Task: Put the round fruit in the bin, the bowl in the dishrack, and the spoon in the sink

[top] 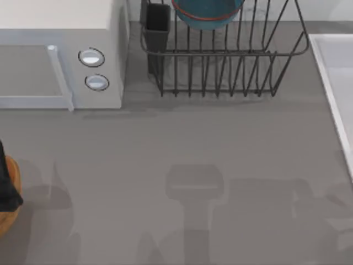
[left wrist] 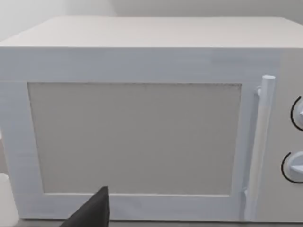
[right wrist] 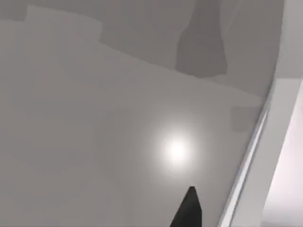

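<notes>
Bowl sits in the dishrack
Left gripper over the bin; its grip can't be told

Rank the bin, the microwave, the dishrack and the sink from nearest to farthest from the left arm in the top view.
Measured from the dark left arm at the table's left edge:
1. Bin, left edge, right beneath the arm.
2. Microwave, back left.
3. Dishrack, back centre, holding the blue bowl.
4. Sink, right edge.

table: grey | on it: microwave, dishrack, bin
</notes>
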You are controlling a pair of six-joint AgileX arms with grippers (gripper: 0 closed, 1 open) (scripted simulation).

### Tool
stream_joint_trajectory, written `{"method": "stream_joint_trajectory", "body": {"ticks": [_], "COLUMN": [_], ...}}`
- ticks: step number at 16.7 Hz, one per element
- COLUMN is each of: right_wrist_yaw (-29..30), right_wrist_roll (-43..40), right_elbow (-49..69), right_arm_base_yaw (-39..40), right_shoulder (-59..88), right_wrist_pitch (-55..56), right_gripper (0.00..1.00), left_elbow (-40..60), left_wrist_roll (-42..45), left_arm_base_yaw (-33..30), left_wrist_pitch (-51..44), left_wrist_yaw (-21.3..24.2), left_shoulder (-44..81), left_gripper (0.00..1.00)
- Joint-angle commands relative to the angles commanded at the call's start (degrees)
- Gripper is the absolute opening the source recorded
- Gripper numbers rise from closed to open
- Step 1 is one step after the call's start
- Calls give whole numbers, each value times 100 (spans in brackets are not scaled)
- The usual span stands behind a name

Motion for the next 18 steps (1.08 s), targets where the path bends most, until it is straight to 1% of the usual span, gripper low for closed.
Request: {"method": "stream_joint_trajectory", "body": {"ticks": [2,4,13,16,18], "right_wrist_yaw": [3,4,13,17,18], "right_wrist_roll": [-56,-98,15,143,230], "right_elbow": [788,1813,7519,8920,9564], "right_arm_base_yaw": [10,24,85,106,121], "right_shoulder": [632,1381,5126,6078,6520], "right_wrist_pitch": [-285,-628,-2307,-2682,-2842], "right_gripper": [0,0,0,0,0], "left_elbow": [0,0,0,0,0], "left_wrist_roll": [0,0,0,0,0], "left_arm_base_yaw": [0,0,0,0,0], "left_wrist_pitch": [0,0,0,0,0], "left_wrist_yaw": [0,0,0,0,0], "left_shoulder": [0,0,0,0,0], "left_gripper": [100,100,100,100,100]}}
